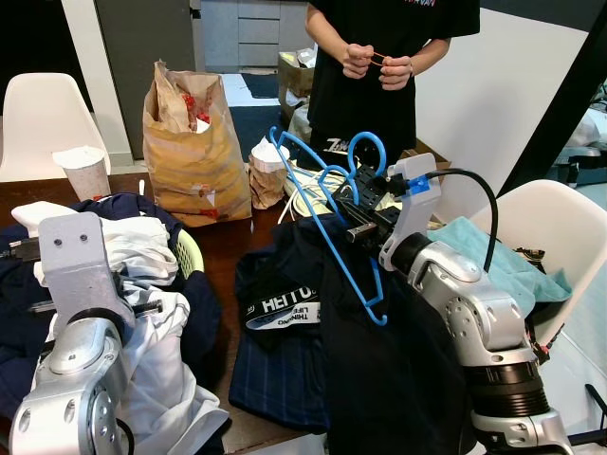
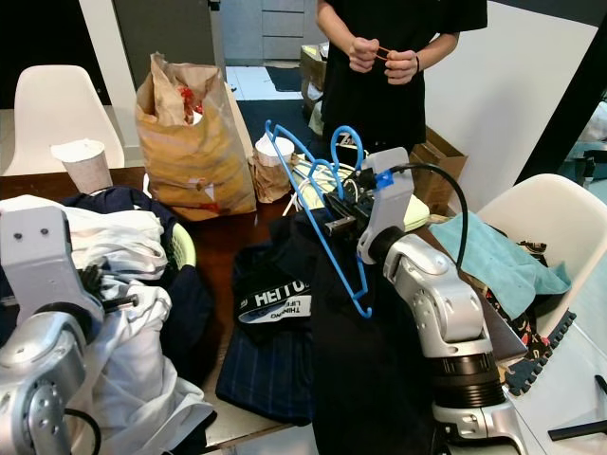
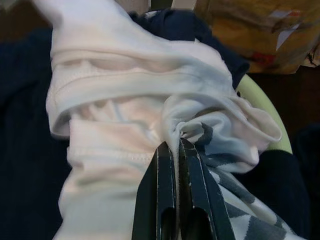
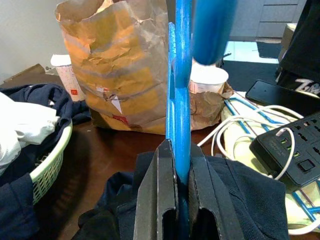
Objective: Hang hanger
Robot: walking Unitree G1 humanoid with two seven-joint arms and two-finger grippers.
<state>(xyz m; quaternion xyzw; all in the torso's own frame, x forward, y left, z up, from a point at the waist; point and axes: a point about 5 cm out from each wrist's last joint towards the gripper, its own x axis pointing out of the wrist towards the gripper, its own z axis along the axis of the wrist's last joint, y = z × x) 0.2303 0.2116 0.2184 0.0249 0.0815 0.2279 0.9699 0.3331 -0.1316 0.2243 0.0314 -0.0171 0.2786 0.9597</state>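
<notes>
A blue plastic hanger (image 1: 327,204) is held up over the table, its hook (image 1: 368,152) toward the person. My right gripper (image 4: 176,165) is shut on the hanger's blue bar (image 4: 179,100). A dark garment (image 1: 379,351) lies on the table beneath the hanger and my right arm. My left gripper (image 3: 175,150) is shut on a fold of white cloth (image 3: 130,115) in the laundry heap (image 1: 142,256) on the left, over a pale green basket (image 1: 190,251).
A person (image 1: 379,66) stands beyond the table, hands together. On the wooden table: a brown paper bag (image 1: 194,142), paper cups (image 1: 85,171), a black power strip (image 4: 290,145) with white cables, a dark folded garment (image 1: 280,313). White chairs (image 1: 550,227) flank the table.
</notes>
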